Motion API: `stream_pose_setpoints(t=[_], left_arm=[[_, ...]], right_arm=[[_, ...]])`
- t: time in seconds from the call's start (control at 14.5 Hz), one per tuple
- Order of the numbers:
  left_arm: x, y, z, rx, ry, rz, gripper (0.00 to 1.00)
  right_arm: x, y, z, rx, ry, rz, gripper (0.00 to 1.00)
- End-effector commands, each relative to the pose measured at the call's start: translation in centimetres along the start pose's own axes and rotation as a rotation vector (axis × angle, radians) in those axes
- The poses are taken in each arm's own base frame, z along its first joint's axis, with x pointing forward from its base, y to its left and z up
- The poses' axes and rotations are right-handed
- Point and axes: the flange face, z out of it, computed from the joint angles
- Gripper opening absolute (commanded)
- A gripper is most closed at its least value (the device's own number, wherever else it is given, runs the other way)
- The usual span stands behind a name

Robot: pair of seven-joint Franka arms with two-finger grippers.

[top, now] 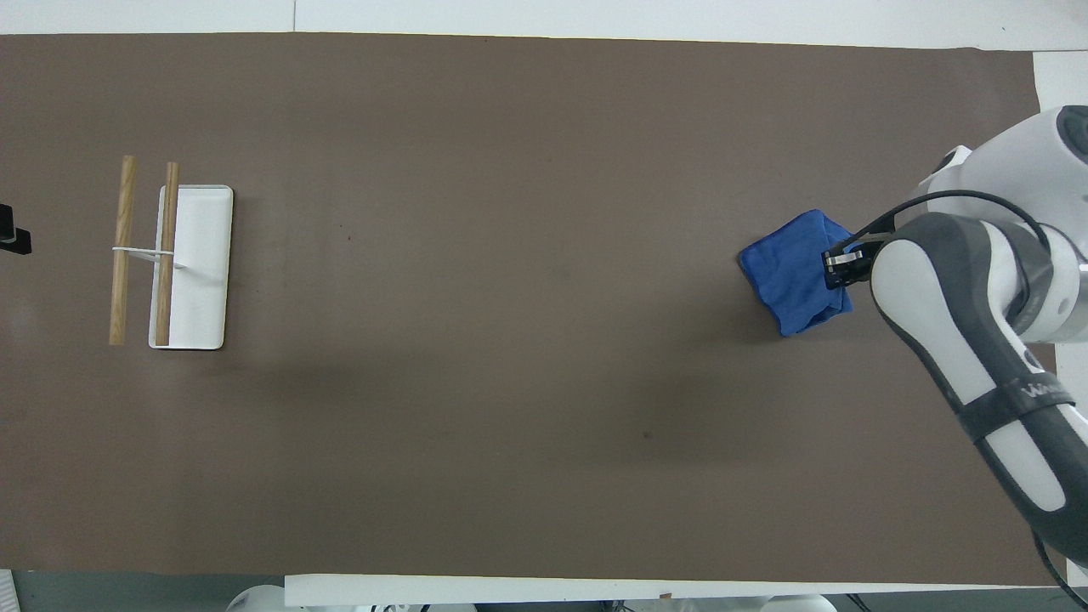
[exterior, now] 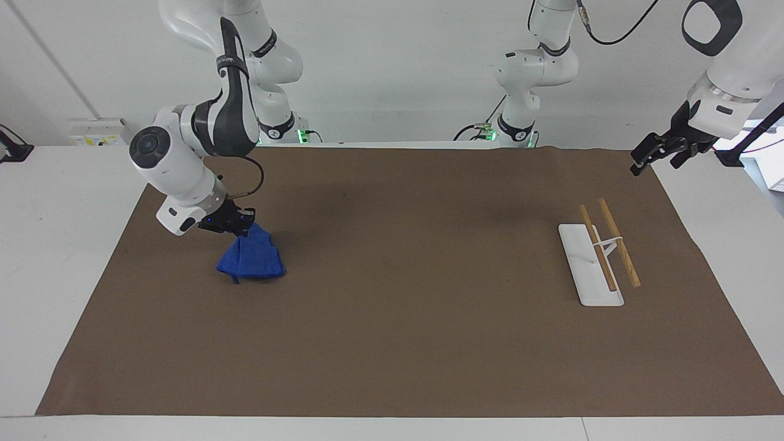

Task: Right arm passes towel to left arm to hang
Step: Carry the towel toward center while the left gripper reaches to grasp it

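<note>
My right gripper (exterior: 240,228) is shut on the top of the royal-blue towel (exterior: 251,261) and holds it up so it hangs bunched, its lower edge at or just above the brown mat at the right arm's end of the table. In the overhead view the towel (top: 797,272) shows beside the right gripper (top: 841,266). My left gripper (exterior: 658,153) waits in the air over the mat's corner at the left arm's end. Only its tip (top: 12,236) shows in the overhead view.
A white rack (exterior: 588,269) with two wooden rods (exterior: 618,242) stands at the left arm's end of the brown mat (exterior: 404,275); it also shows in the overhead view (top: 191,265). White table surface surrounds the mat.
</note>
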Motion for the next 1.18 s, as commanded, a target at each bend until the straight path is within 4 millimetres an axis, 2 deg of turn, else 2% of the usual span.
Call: stream_pose_setpoints(t=[0.0, 0.14, 0.28, 0.48, 0.55, 0.69, 0.83, 1.11], left_arm=[[-0.8, -0.4, 0.1, 0.007, 0.014, 0.003, 1.00], [-0.8, -0.4, 0.1, 0.009, 0.016, 0.007, 1.00], [-0.5, -0.4, 0.0, 0.008, 0.035, 0.007, 1.00], [0.0, 0.6, 0.7, 0.001, 0.076, -0.065, 1.00], [0.3, 1.8, 1.4, -0.006, 0.083, -0.158, 1.00], [0.5, 5.4, 3.5, -0.023, 0.106, -0.285, 1.00], [0.5, 8.7, 4.9, -0.043, 0.121, -0.446, 1.00], [-0.9, 16.2, 8.4, -0.055, 0.099, -0.616, 0.99]], right_arm=[[0.3, -4.2, -0.9, 0.115, -0.015, 0.092, 0.00], [0.5, -8.7, -1.3, 0.231, -0.027, 0.219, 0.00], [0.7, -12.3, -1.5, 0.358, -0.065, 0.389, 0.00], [0.1, -18.5, -1.4, 0.512, -0.149, 0.600, 0.00], [0.1, -20.3, -1.4, 0.545, -0.155, 0.677, 0.00], [-0.5, -24.2, -0.8, 0.600, -0.179, 0.775, 0.00], [-0.8, -26.6, -0.3, 0.674, -0.191, 0.919, 0.00], [-1.6, -30.9, 0.8, 0.762, -0.184, 1.098, 0.00]])
